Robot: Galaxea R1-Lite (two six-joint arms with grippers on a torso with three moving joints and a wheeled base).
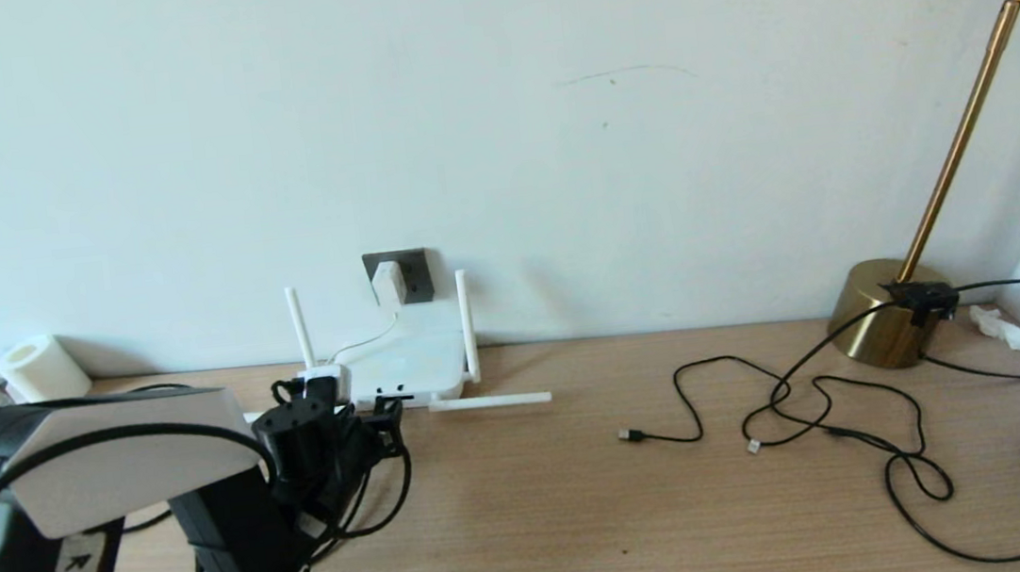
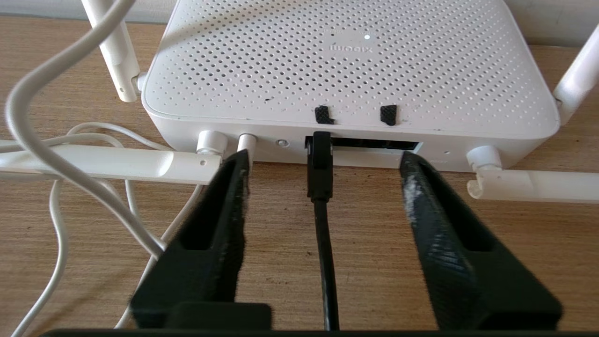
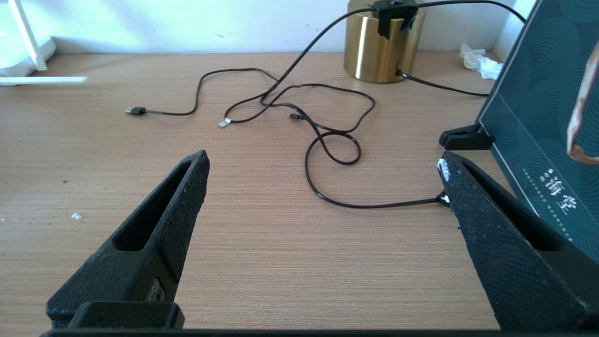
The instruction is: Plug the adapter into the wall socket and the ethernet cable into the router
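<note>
At the back edge of the tabletop (image 1: 534, 511), against the wall, the router (image 1: 405, 365) lies flat, and the left gripper (image 2: 323, 164) stands just in front of its port side. Its two black fingers (image 2: 224, 196) are spread apart, one on each side of the ethernet cable (image 2: 325, 243), and they do not touch it. The black plug of this cable sits in a dark port on the router's front edge, and the cable runs back between the fingers toward the wrist. Two antennas of the router stand upright and two lie flat on the wood. On the wall above the router, the adapter (image 1: 387, 283) is seated in the wall socket (image 1: 413, 268), and its thin white cord (image 2: 42, 154) hangs down and loops beside the router.

Toward the right side of the tabletop, the right gripper (image 3: 323, 173) hovers low with its fingers wide open and holds nothing. Thin black cables (image 1: 825, 395) lie loose before it, near a brass lamp (image 1: 883, 313) at the back right corner.
</note>
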